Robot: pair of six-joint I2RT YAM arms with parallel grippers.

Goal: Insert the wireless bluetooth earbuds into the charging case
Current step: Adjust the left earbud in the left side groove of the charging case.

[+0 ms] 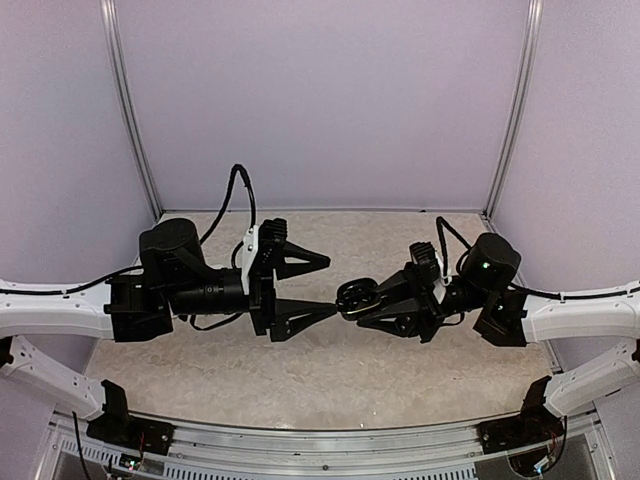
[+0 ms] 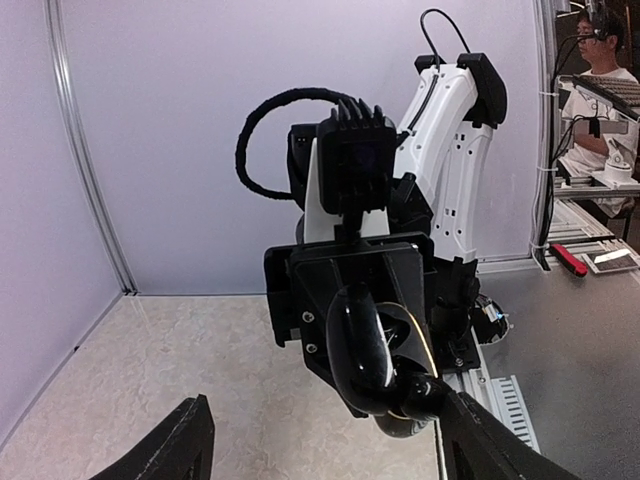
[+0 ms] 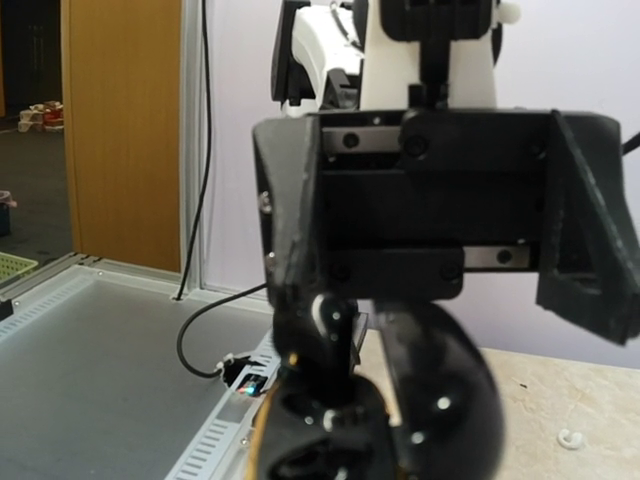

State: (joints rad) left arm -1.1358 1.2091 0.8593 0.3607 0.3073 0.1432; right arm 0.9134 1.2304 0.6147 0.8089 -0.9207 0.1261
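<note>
The glossy black rounded charging case (image 2: 365, 350), lid apparently open, hangs mid-scene above the beige marbled surface (image 1: 300, 380), pinched in the right gripper (image 1: 362, 302) jaws. The left gripper (image 1: 331, 284) jaws stand spread, near fingertip at the case. An earbud discernible at the case; insertion judged unfinished.

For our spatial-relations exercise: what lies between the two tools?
The black charging case, gripped by the right tool, sits before the open left tool; the top view shows it.

Glossy, smooth plastic charging case (image 2: 362, 345)
</note>
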